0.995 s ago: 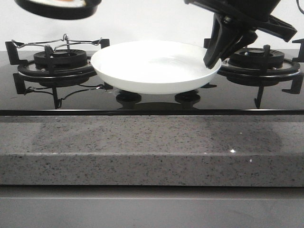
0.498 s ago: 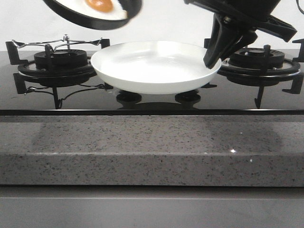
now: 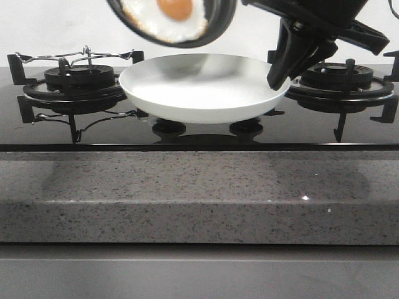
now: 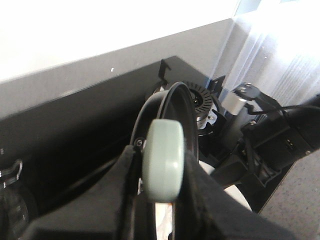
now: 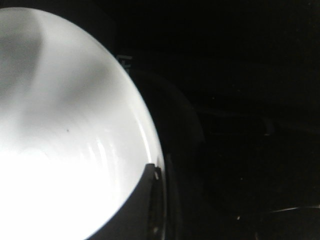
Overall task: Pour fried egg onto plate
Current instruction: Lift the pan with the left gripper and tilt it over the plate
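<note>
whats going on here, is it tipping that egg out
Yes, a pour is under way. The left gripper is clamped on the handle of a black frying pan, which is tilted steeply above the white plate in the middle of the stovetop. The fried egg is in the pan, yolk facing the camera, and nothing has landed on the plate yet. The right gripper holds the plate's right rim, apparently steadying it.

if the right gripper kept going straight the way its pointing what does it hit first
Most likely the plate: the right gripper slants down and leftward with its fingertip already at the plate's right rim. Depth is hard to judge, but the right wrist view also shows a finger on the rim.
</note>
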`<move>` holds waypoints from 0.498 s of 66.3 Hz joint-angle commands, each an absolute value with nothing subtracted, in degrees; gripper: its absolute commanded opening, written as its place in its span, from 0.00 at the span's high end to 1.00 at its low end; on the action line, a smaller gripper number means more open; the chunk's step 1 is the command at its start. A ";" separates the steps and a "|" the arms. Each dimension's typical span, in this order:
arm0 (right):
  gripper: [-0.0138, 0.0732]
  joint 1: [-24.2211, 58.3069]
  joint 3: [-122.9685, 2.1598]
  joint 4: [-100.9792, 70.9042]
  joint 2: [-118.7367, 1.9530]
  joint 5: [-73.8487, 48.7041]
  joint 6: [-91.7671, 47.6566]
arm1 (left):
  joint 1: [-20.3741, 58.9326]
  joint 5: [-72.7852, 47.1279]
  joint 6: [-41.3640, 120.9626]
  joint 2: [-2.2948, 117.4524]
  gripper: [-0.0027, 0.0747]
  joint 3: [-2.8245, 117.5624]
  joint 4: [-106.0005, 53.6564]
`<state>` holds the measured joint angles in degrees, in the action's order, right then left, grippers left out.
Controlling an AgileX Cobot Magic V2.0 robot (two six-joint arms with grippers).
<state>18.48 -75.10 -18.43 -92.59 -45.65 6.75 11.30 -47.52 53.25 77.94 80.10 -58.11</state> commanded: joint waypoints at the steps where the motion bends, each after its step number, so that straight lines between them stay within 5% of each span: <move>1: 0.97 18.47 -76.34 -18.45 -90.67 -43.88 6.47 | 13.37 -42.98 59.28 74.72 0.99 82.13 -62.62; 33: 0.97 18.47 -76.34 -18.45 -90.67 -43.88 6.47 | 18.67 -38.96 79.17 74.20 0.99 82.13 -60.03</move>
<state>18.48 -75.10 -18.43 -92.59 -45.65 6.75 18.15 -43.16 78.62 76.41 80.10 -56.33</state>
